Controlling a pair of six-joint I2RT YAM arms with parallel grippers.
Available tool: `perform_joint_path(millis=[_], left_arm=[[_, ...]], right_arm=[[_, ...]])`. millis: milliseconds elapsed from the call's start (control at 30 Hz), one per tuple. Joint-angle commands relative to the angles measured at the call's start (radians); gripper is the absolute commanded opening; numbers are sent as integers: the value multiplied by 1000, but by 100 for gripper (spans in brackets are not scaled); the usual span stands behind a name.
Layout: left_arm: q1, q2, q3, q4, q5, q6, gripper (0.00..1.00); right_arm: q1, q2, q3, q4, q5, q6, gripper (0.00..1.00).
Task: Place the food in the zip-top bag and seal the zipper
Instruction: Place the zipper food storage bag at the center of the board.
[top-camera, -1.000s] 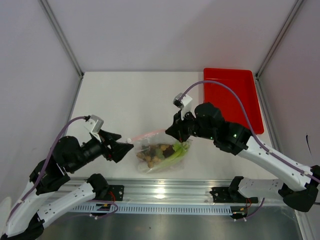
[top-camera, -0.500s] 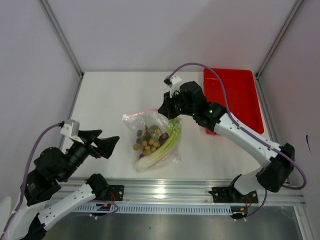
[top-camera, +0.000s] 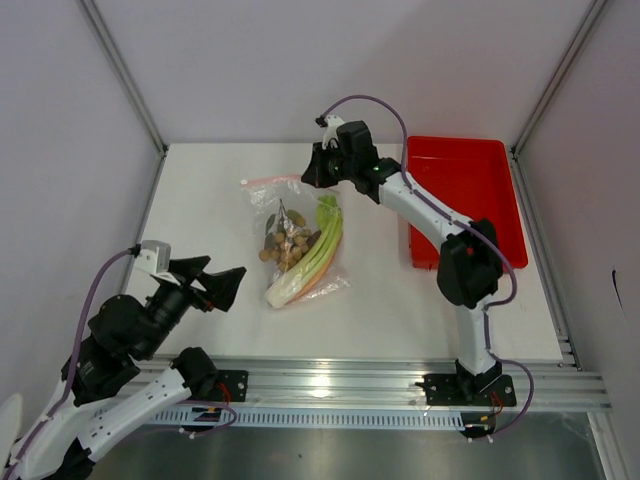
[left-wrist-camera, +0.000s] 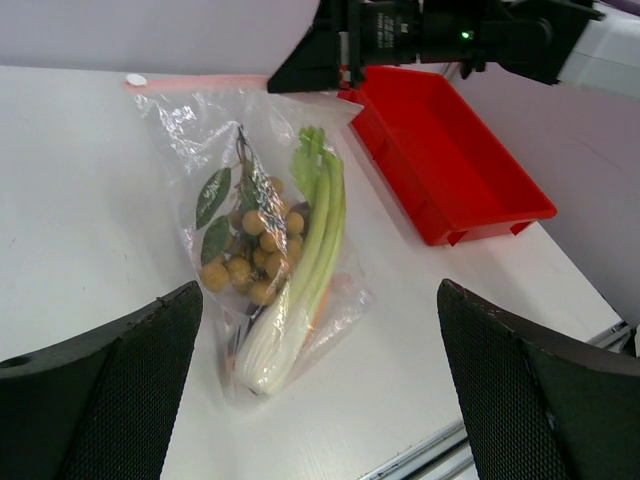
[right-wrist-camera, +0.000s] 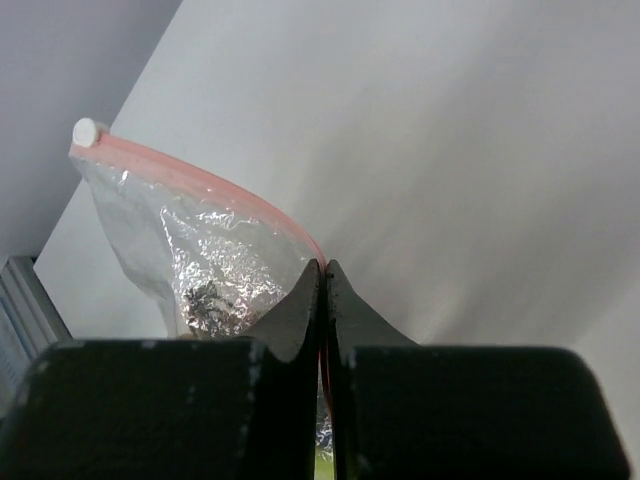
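Table (top-camera: 400, 290): white, carrying the red tray.

Red tray (top-camera: 470, 200): sitting at the table's 2 o'clock corner.

Left claw (top-camera: 215, 275): hovering at 8 o'clock, jaws spread wide, gripping nothing, well apart from the bag.

Right claw (right-wrist-camera: 323, 268): jaws pressed together, pinching the zipper at the bag's 1 o'clock corner.

Bag (top-camera: 290, 215): clear, held up by the right claw near the table's centre, mouth pointing to 12 o'clock.

Stalk (top-camera: 312, 255): lying inside the bag along its 3 o'clock side.

Grapes (top-camera: 283, 248): bunching inside, touching the stalk at its 9 o'clock.

Wedge (left-wrist-camera: 318, 312): showing only an orange edge beside the stalk.

Zipper (right-wrist-camera: 200, 185): pink strip running along the mouth.

Slider tab (right-wrist-camera: 86, 130): white, sitting at the strip's far end from the right claw.
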Motion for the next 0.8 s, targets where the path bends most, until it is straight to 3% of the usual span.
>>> perform_joint_path(millis=[0, 200, 600, 767], left_arm=[[-1, 15, -17, 74, -3, 31, 100], [-1, 19, -40, 76, -25, 19, 99], [-1, 38, -60, 85, 11, -32, 99], [-1, 34, -65, 84, 23, -47, 100]], right_arm=[[-42, 116, 169, 82, -45, 36, 0], [-72, 334, 402, 9, -17, 74, 0], [-122, 538, 523, 51, -69, 136, 0], [-132, 629, 618, 23, -53, 131, 13]])
